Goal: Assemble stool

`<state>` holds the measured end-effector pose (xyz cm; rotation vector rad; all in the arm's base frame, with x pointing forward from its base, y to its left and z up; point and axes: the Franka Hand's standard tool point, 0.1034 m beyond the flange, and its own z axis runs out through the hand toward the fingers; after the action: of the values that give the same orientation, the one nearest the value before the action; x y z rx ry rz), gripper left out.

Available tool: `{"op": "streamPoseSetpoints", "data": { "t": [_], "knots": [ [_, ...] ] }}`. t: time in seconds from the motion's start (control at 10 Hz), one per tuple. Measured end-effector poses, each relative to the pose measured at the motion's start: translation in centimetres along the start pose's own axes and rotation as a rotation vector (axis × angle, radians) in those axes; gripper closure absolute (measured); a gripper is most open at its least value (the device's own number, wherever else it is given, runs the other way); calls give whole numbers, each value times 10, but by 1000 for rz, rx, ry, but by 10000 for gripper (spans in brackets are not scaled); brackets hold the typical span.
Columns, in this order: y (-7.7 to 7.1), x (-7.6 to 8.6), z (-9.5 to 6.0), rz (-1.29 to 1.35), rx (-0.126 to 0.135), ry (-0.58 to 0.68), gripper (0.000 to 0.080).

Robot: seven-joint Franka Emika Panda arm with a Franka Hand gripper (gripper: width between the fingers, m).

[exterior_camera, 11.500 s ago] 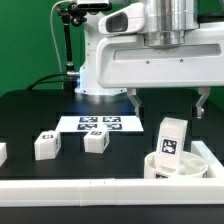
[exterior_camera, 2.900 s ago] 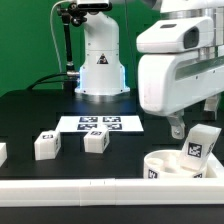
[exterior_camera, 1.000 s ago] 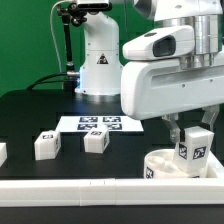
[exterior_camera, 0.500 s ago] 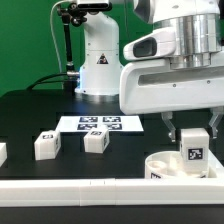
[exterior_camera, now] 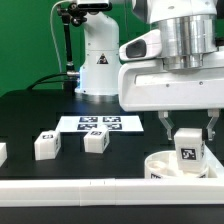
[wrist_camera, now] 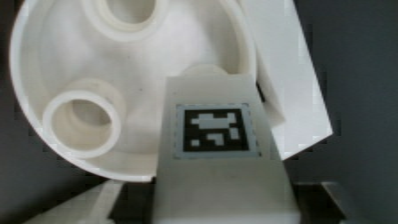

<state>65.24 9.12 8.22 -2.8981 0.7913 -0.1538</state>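
My gripper is shut on a white stool leg block, holding it upright with its tag facing the exterior camera. The block stands on the round white seat disc at the exterior view's right. In the wrist view the leg block fills the middle between my jaws. Beyond it lies the seat disc, with a round socket hole beside the block's end. Two more leg blocks stand on the black table, and a third shows at the left edge.
The marker board lies flat in front of the robot's base. A long white rail runs along the near edge, and another rail flanks the seat on the exterior view's right.
I moved down to the leg block standing on the seat and closed my gripper on it. Over the last second it turned from tilted to upright and shifted slightly left over the seat.
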Motion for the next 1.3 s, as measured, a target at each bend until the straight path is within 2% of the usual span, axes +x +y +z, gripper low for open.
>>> {"op": "streamPoseSetpoints", "data": {
  "t": [0.7,1.3],
  "knots": [
    [0,-7,2,598,-7,-19,459],
    [0,-9,4,1149,32,-90,459]
  ]
}}
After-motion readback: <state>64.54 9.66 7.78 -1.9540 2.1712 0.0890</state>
